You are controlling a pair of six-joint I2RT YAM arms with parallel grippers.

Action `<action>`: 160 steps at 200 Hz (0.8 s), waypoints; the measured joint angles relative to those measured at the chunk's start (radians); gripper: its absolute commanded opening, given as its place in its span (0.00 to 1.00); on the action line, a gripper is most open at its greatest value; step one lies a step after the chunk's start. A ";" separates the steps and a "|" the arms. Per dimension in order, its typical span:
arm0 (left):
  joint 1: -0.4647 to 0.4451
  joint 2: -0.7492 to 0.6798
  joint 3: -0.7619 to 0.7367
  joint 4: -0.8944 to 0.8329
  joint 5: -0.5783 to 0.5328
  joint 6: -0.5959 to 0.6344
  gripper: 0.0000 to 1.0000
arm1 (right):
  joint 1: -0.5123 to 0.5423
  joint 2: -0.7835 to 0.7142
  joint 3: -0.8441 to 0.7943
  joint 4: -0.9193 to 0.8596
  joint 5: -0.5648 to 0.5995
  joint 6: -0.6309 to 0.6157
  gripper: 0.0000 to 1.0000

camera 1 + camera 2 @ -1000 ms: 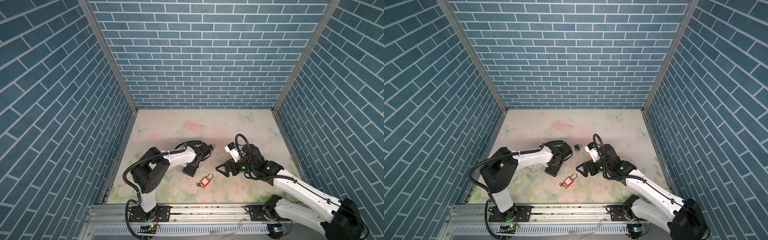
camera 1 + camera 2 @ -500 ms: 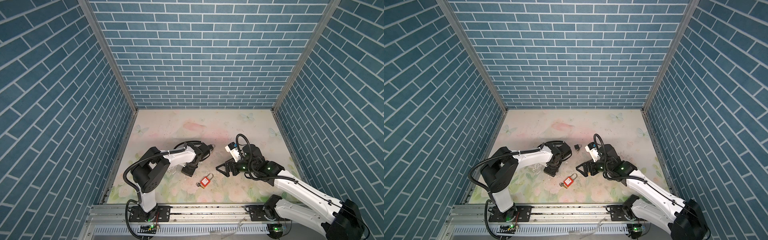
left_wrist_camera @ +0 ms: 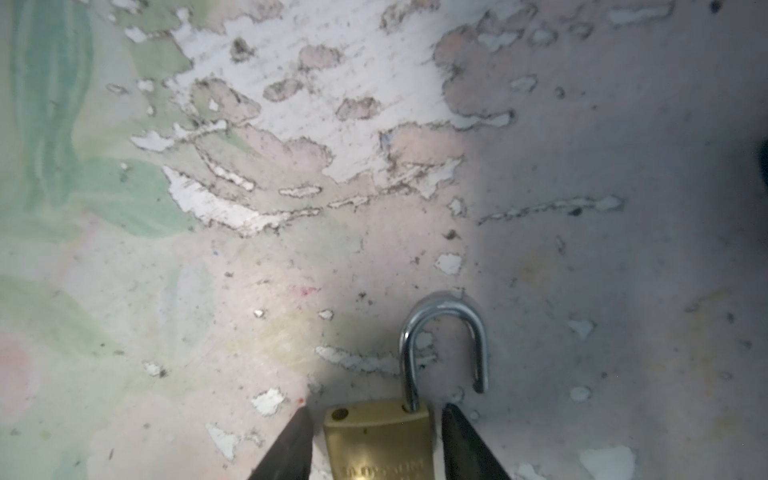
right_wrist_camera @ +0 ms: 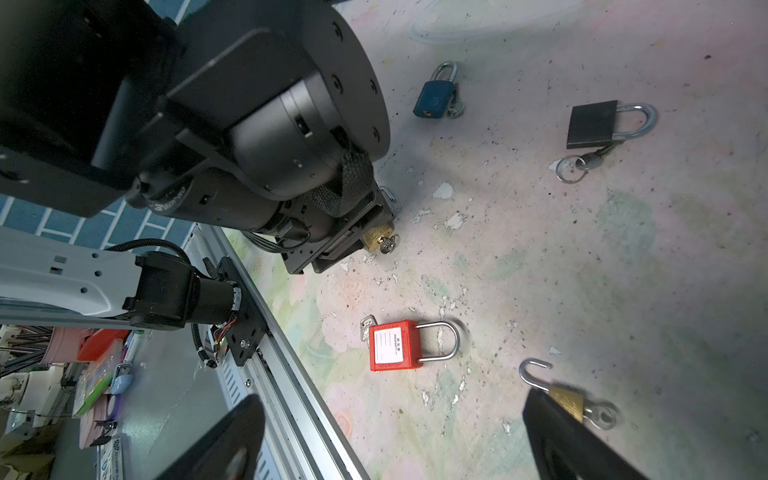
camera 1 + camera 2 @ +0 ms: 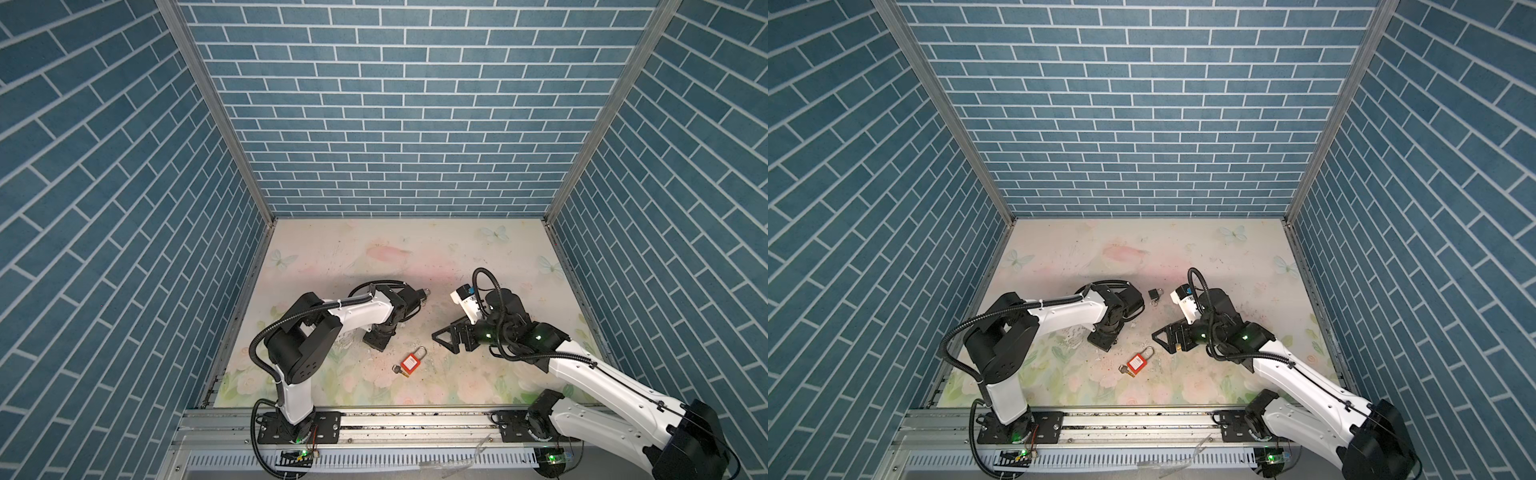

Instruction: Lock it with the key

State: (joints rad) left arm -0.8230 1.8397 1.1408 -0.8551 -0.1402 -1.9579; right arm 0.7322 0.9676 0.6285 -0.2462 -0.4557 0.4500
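Counting found 5 locks: red padlock [image 4: 395,345], blue padlock [image 4: 432,97], black padlock [image 4: 592,124], 2 brass. Left claw [image 3: 374,411] narrowly straddled first brass padlock [image 3: 376,440], gaps showing; right claw [image 4: 395,436] gaped wide, empty, near second brass padlock [image 4: 567,401].

Both top views look steeply down from high at the front (near-identical framing). Left wrist sits close, seemingly facing the tabletop [image 3: 582,166]; right wrist, oblique, shares their red padlock [image 4: 395,347].

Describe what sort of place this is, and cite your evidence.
Probably a robot lab cell: a left arm and right arm bolted to a rail, printed-brick walls boxing in a worn floral table, and padlocks scattered on it.
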 measured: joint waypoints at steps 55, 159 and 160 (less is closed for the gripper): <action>-0.030 0.005 0.009 0.010 0.011 0.002 0.51 | 0.000 -0.008 0.000 -0.001 0.008 0.007 0.97; -0.021 -0.003 -0.006 0.023 0.003 0.002 0.50 | 0.000 -0.059 0.000 -0.017 0.021 0.018 0.97; -0.021 -0.003 -0.006 0.023 0.004 0.002 0.49 | 0.000 -0.059 0.000 -0.017 0.022 0.018 0.97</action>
State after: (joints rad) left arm -0.8444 1.8362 1.1347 -0.8318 -0.1364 -1.9564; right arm 0.7322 0.9085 0.6285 -0.2630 -0.4339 0.4679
